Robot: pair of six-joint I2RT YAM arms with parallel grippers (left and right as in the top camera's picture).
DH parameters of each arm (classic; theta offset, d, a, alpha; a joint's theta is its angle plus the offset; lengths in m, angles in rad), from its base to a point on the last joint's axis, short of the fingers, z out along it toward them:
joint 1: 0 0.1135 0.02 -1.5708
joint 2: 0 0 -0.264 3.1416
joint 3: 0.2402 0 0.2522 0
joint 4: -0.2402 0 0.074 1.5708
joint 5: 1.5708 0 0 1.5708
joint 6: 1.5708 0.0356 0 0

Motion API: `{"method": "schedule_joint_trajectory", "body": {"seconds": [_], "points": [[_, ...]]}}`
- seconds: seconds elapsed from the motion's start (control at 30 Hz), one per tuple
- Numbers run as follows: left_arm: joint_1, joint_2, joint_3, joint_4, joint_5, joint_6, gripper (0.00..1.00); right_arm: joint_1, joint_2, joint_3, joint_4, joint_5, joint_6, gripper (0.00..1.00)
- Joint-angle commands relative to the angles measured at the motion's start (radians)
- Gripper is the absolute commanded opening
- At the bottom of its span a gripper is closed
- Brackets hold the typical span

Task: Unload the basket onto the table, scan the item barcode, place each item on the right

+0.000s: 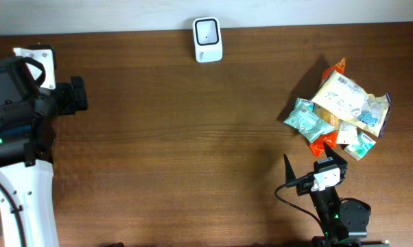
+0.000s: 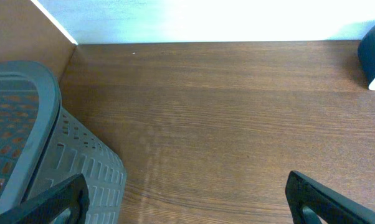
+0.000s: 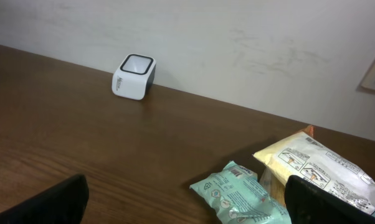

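Note:
A pile of snack packets lies at the table's right: a teal packet (image 1: pixel 308 121) (image 3: pixel 240 196), a pale yellow packet (image 1: pixel 346 101) (image 3: pixel 318 163) and an orange one (image 1: pixel 332 71) beneath. The white barcode scanner (image 1: pixel 207 40) (image 3: pixel 133 76) (image 2: pixel 374 57) stands at the table's far edge. My right gripper (image 1: pixel 313 165) (image 3: pixel 187 208) is open just in front of the pile, with nothing between its fingers; the teal packet lies ahead of it. My left gripper (image 1: pixel 78 96) (image 2: pixel 187 208) is open and empty over bare wood at the far left.
A grey perforated plastic basket (image 2: pixel 32 124) sits close to the left gripper's left finger. A white wall runs along the back of the wooden table (image 1: pixel 179 137). The left arm's body (image 1: pixel 18 103) fills the left edge.

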Motion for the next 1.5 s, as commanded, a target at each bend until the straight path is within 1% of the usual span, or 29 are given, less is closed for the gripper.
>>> {"method": "schedule_joint_trajectory", "body": {"seconds": [0.0, 0.27, 0.33, 0.43, 0.47, 0.63, 0.7, 0.77, 0.87, 0.97, 1.07, 1.1, 1.17, 1.2, 1.47], "points": [[0.005, -0.002, 0.009, 0.002, 0.011, 0.013, 0.99, -0.007, -0.011, -0.009, -0.001, -0.005, 0.008, 0.99], [0.004, -0.023, 0.006, 0.002, 0.011, 0.013, 0.99, -0.007, -0.011, -0.009, -0.001, -0.005, 0.007, 0.99], [0.002, -0.083, -0.025, 0.001, -0.009, 0.013, 0.99, -0.007, -0.011, -0.009, -0.001, -0.005, 0.008, 0.99], [0.002, -0.215, -0.157, 0.018, -0.012, 0.013, 0.99, -0.007, -0.011, -0.009, -0.001, -0.005, 0.008, 0.99], [-0.005, -0.263, -0.224, 0.055, -0.012, 0.013, 0.99, -0.007, -0.011, -0.009, -0.001, -0.005, 0.008, 0.99], [-0.098, -0.592, -0.750, 0.552, -0.006, 0.013, 0.99, -0.007, -0.011, -0.009, -0.001, -0.005, 0.008, 0.99], [-0.122, -0.699, -0.905, 0.663, 0.017, 0.017, 0.99, -0.007, -0.011, -0.009, -0.001, -0.005, 0.007, 0.99], [-0.141, -0.826, -1.090, 0.790, 0.056, 0.066, 0.99, -0.007, -0.011, -0.009, -0.001, -0.005, 0.007, 0.99], [-0.154, -0.960, -1.262, 0.903, 0.056, 0.065, 0.99, -0.007, -0.011, -0.009, -0.001, -0.005, 0.008, 0.99], [-0.160, -1.117, -1.383, 0.918, 0.052, 0.081, 0.99, -0.007, -0.011, -0.009, -0.001, -0.005, 0.008, 0.99], [-0.160, -1.203, -1.436, 0.910, 0.046, 0.114, 0.99, -0.007, -0.011, -0.009, -0.001, -0.005, 0.008, 0.99], [-0.160, -1.238, -1.452, 0.879, 0.036, 0.114, 0.99, -0.007, -0.011, -0.009, -0.001, -0.005, 0.008, 0.99], [-0.160, -1.302, -1.453, 0.756, 0.028, 0.114, 0.99, -0.007, -0.011, -0.009, -0.001, -0.005, 0.008, 0.99], [-0.160, -1.297, -1.453, 0.726, 0.013, 0.113, 0.99, -0.007, -0.011, -0.009, -0.001, -0.005, 0.008, 0.99], [-0.160, -1.297, -1.452, 0.723, 0.014, 0.113, 0.99, -0.007, -0.011, -0.009, -0.001, -0.005, 0.007, 0.99]]}}
